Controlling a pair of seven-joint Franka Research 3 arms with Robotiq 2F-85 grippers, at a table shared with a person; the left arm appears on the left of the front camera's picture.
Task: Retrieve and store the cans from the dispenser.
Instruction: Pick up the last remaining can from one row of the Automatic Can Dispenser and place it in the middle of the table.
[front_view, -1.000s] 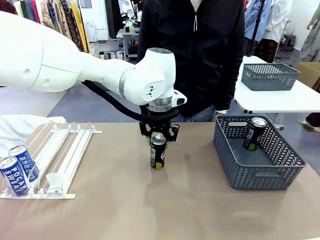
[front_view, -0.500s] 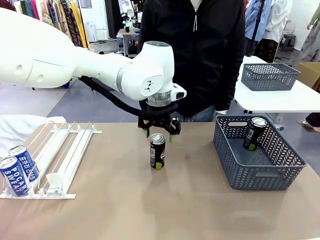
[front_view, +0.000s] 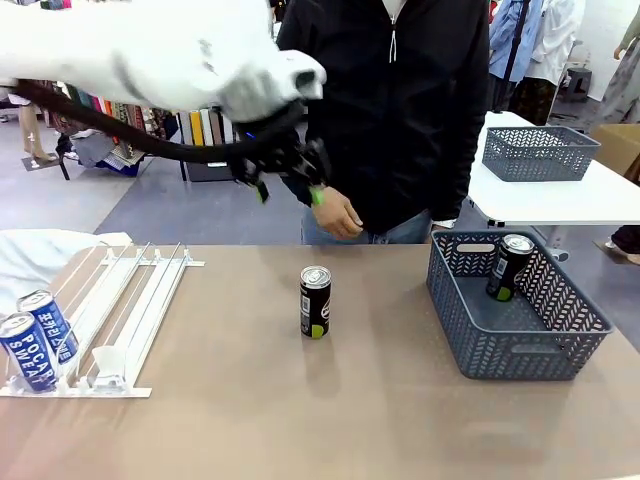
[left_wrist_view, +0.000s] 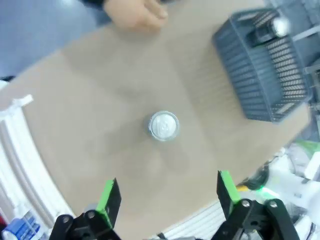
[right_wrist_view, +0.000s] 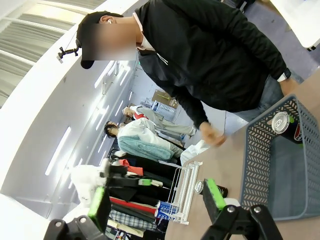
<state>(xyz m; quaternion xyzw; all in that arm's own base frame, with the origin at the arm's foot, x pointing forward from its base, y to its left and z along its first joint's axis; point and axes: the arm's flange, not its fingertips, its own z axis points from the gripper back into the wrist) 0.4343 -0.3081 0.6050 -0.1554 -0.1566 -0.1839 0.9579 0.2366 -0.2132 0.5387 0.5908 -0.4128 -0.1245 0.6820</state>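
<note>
Cans stand in three places: one black can (front_view: 315, 302) upright mid-table (front_view: 300, 420) and apart from everything, a second black can (front_view: 511, 268) leaning in the basket (front_view: 520, 352), and two blue cans (front_view: 48, 325) at the low end of the dispenser (front_view: 140, 300). High over the middle of the table, the left gripper (front_view: 289, 192) hangs with jaws spread wide and nothing between them; the right gripper (right_wrist_view: 156, 197) is likewise wide and empty. These slim cans look stiff but thin-walled, smooth and easily tipped, so a moderate squeeze across the body just under the rim seems safest.
</note>
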